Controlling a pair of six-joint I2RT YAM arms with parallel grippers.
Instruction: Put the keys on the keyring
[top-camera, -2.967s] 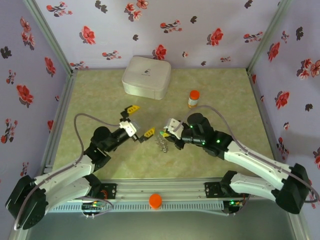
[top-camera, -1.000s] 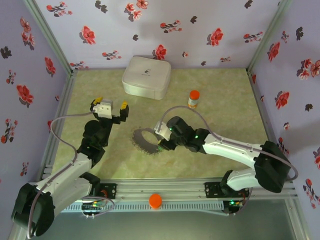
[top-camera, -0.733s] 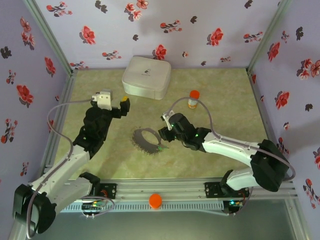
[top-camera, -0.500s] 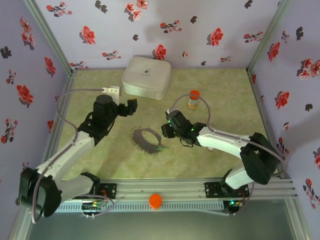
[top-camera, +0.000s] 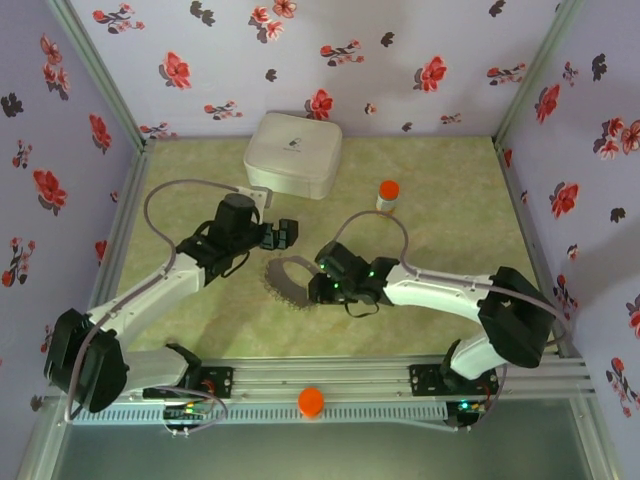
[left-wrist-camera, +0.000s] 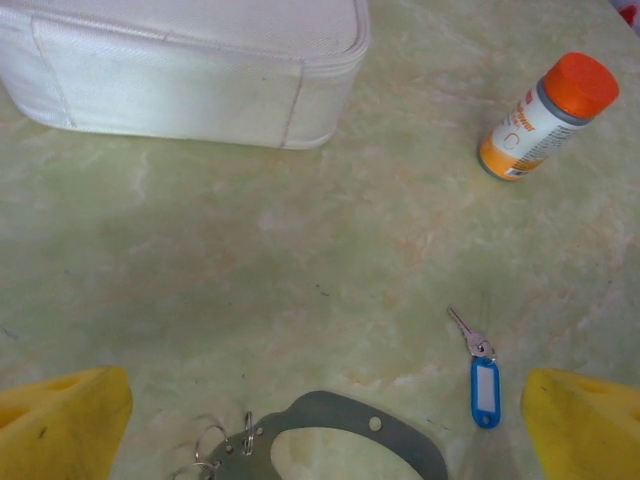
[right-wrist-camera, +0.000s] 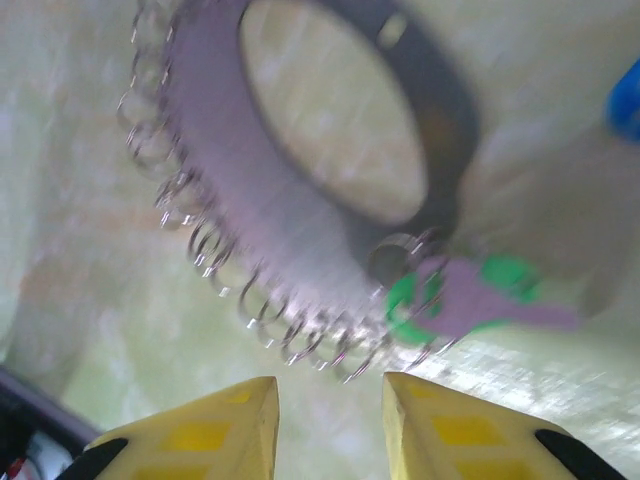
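Left fingers (left-wrist-camera: 60, 420) spread wide, right fingers (right-wrist-camera: 200, 430) narrowly apart, both empty.

We found the case (top-camera: 293, 153) at the back of the table (top-camera: 455, 225), with the bottle (top-camera: 387, 195) to its right and nearer the arms' bases. The keyring (left-wrist-camera: 330, 408) lay mid-table, in front of the case. A key (left-wrist-camera: 480, 372) lay just right of the keyring, apart from it. The other key (right-wrist-camera: 455, 295) overlapped the keyring's rim among its small rings (right-wrist-camera: 300, 335).
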